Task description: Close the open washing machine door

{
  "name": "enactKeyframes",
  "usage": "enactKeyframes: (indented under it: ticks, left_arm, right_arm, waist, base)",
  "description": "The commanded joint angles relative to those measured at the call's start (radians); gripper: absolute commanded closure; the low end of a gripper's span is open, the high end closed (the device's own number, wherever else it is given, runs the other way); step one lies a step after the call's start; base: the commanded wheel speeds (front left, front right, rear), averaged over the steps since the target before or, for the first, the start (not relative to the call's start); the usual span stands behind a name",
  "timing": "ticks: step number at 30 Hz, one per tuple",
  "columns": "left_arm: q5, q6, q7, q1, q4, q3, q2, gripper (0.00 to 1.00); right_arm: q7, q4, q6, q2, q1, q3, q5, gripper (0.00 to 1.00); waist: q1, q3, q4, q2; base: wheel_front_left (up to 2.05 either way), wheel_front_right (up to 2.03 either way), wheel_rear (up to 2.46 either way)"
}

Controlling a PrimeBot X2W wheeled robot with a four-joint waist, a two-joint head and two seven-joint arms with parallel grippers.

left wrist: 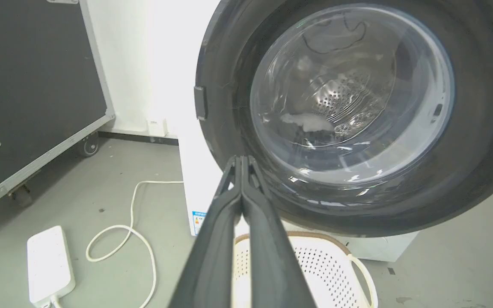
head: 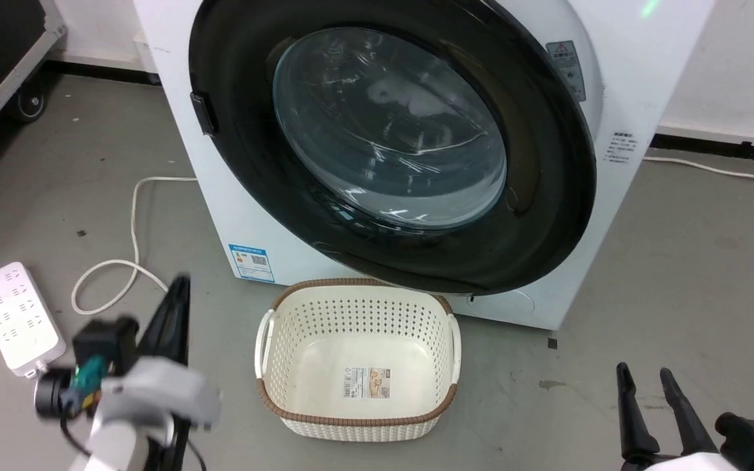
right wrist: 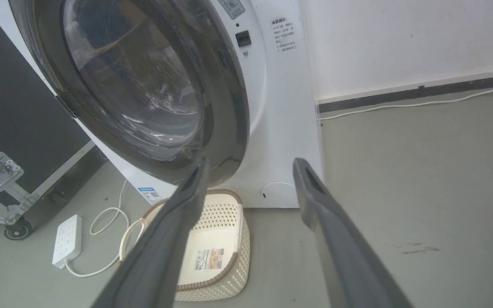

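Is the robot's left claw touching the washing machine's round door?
Apart. In the head view the left gripper points up from the lower left, with grey floor showing between its tip and the washing machine door.

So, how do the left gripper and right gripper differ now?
The left gripper has its jaws shut; the right gripper has its jaws wide open. The left gripper is left of the basket, by the power strip; the right gripper is right of it. Both hold nothing.
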Motion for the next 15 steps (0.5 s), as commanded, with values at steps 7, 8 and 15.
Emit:
enactKeyframes:
  ticks: [7, 8, 15]
  left_arm:
    - [-0.042, 0.016, 0.026, 0.136, -0.059, 0.005, 0.0, 0.94]
    - [-0.046, 0.022, 0.024, 0.148, -0.067, 0.008, -0.004, 0.63]
    - [-0.051, 0.049, 0.01, 0.187, -0.115, 0.013, -0.017, 0.0]
  right_arm:
    - [-0.005, -0.003, 0.001, 0.0, 0.025, 0.021, 0.017, 0.0]
    - [-0.005, -0.002, 0.001, 0.0, 0.028, 0.021, 0.017, 0.0]
    - [-0.005, -0.008, 0.001, 0.0, 0.046, 0.012, -0.01, 0.0]
  waist:
    - [0.0001, -0.017, 0.006, 0.0]
    - [0.0001, -0.019, 0.007, 0.0]
    - [0.0001, -0.03, 0.016, 0.0]
  base:
    - [0.0, 0.0, 0.0]
    - [0.0, 0.0, 0.0]
    - [0.0, 0.0, 0.0]
